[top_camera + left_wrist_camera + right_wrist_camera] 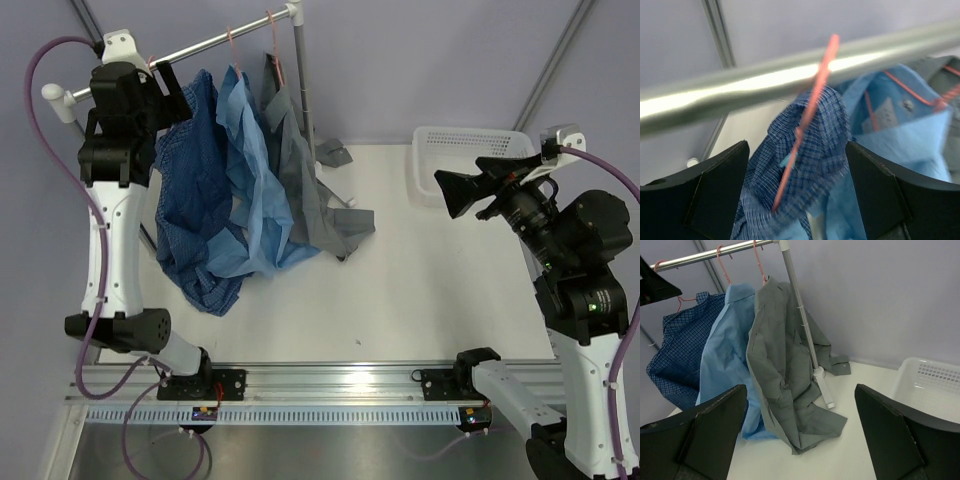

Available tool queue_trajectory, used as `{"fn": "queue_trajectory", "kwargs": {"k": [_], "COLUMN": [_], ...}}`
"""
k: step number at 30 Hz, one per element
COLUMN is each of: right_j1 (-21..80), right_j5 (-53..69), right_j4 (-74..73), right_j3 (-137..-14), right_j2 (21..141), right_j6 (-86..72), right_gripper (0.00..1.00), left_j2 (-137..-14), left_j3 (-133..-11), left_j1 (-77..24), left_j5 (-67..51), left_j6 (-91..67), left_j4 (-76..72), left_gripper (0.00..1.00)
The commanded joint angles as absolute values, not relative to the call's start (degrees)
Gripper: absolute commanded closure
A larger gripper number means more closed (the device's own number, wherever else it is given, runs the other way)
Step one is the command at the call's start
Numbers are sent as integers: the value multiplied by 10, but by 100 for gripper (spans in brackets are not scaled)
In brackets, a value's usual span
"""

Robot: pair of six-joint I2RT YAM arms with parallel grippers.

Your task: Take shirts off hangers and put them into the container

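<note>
Three shirts hang on pink-red wire hangers point(722, 262) from a metal rail point(200, 45): a dark blue checked shirt point(190, 200), a light blue shirt point(255, 180) and a grey shirt point(300, 170). My left gripper point(172, 88) is up at the rail. In the left wrist view its jaws point(796, 150) stand open on either side of the checked collar point(815, 145) and its hanger wire point(810, 120), with a gap on both sides. My right gripper point(447, 193) hovers open and empty beside the white container point(465, 131), facing the shirts point(800, 390).
The rail's upright post point(303, 90) stands behind the grey shirt, its white foot point(826, 392) on the table. Shirt tails trail onto the tabletop point(400, 290). The container point(930, 375) sits at the back right. An aluminium frame bar point(320, 385) runs along the near edge.
</note>
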State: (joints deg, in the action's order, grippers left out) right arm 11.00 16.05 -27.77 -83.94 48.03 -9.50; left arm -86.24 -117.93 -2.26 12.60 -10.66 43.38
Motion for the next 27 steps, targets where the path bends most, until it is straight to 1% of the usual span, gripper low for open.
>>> {"fn": "queue_trajectory", "kwargs": {"k": [1, 2, 4, 7, 8, 11, 12, 14, 15, 18, 19, 21, 22, 23, 27], "right_j1": [114, 115, 114, 114, 114, 114, 114, 114, 114, 114, 114, 114, 114, 114, 114], "right_j5": [208, 207, 202, 200, 199, 194, 193, 195, 197, 200, 200, 201, 205, 206, 211], "right_j4": [-296, -297, -300, -299, -299, -298, -298, -297, -294, -291, -290, -291, -290, -290, -290], "right_j3": [-832, -830, -822, -812, -809, -801, -797, -795, -793, -787, -786, -784, -785, -785, -781], "right_j2": [474, 470, 465, 458, 455, 454, 455, 454, 455, 453, 453, 453, 454, 453, 452], "right_j6": [-105, -103, -100, -97, -95, -91, -91, -91, -91, -93, -93, -96, -97, -98, -98], "right_gripper": [1, 1, 1, 1, 1, 0, 1, 1, 1, 0, 1, 1, 0, 0, 1], "left_j2": [-889, -894, -899, -899, -899, -892, -889, -879, -876, -870, -868, -862, -860, -857, -846], "left_j3": [-1217, -1216, -1202, -1181, -1169, -1144, -1138, -1129, -1121, -1112, -1112, -1126, -1135, -1144, -1193], "left_j1": [0, -1, 0, -1, -1, -1, -1, 0, 0, -1, -1, -1, 0, 0, 0], "left_j5": [141, 147, 149, 141, 129, 95, 91, 80, 77, 65, 62, 48, 45, 36, 19], "left_j6": [-89, -78, -65, -50, -48, -54, -55, -61, -62, -66, -68, -70, -70, -69, -65], "left_j4": [418, 418, 418, 418, 418, 418, 418, 419, 418, 418, 418, 418, 419, 418, 418], "left_gripper": [18, 21, 21, 25, 30, 40, 47, 53, 59, 70, 79, 89, 96, 100, 100]}}
